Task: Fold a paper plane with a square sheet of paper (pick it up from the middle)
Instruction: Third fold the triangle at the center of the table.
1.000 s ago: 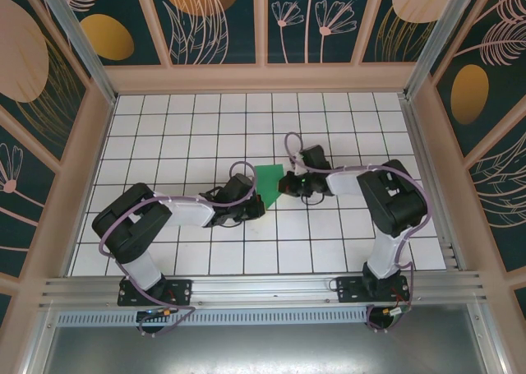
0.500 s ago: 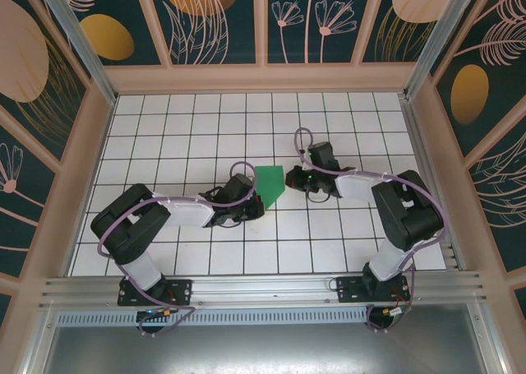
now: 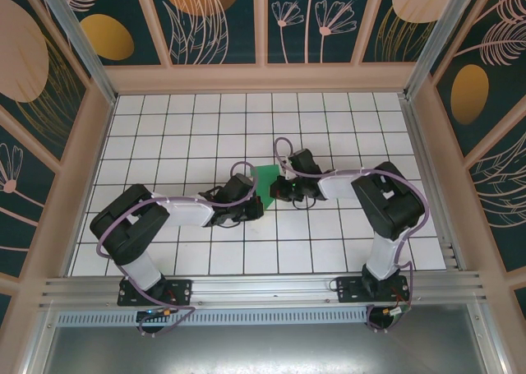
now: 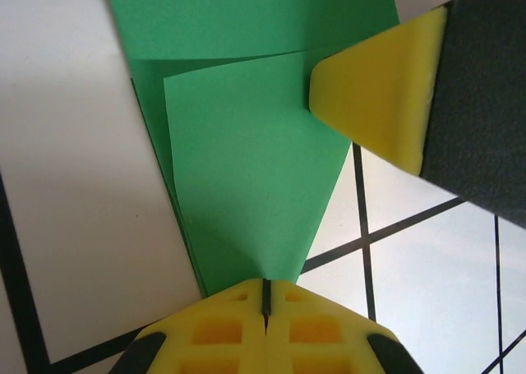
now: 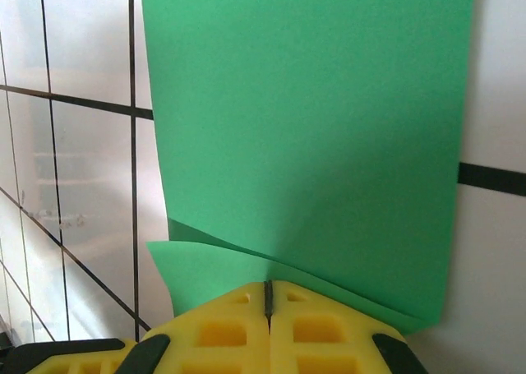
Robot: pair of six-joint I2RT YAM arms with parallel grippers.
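The green sheet of paper [image 3: 263, 177] lies folded on the white grid table, tapering to a point at its near end. In the left wrist view the paper [image 4: 246, 144] shows layered flaps. Its narrow tip runs under my left gripper [image 4: 265, 288], which is shut with its tips down on the paper. My left gripper [image 3: 255, 207] sits at the paper's near-left tip. My right gripper [image 3: 278, 190] covers the paper's right side. It is shut, and its tips [image 5: 268, 290] rest on the edge of the paper [image 5: 312, 127], where a lower flap peeks out. One right finger [image 4: 378, 94] touches the paper's right edge.
The grid table [image 3: 189, 127] stretches around the paper on all sides. Patterned walls [image 3: 263, 20] enclose it at the back and sides. A metal rail [image 3: 263, 288] runs along the near edge by the arm bases.
The right gripper drew back to the right, off the paper, then came back left onto its right side. The left gripper and the paper's tip stayed put.
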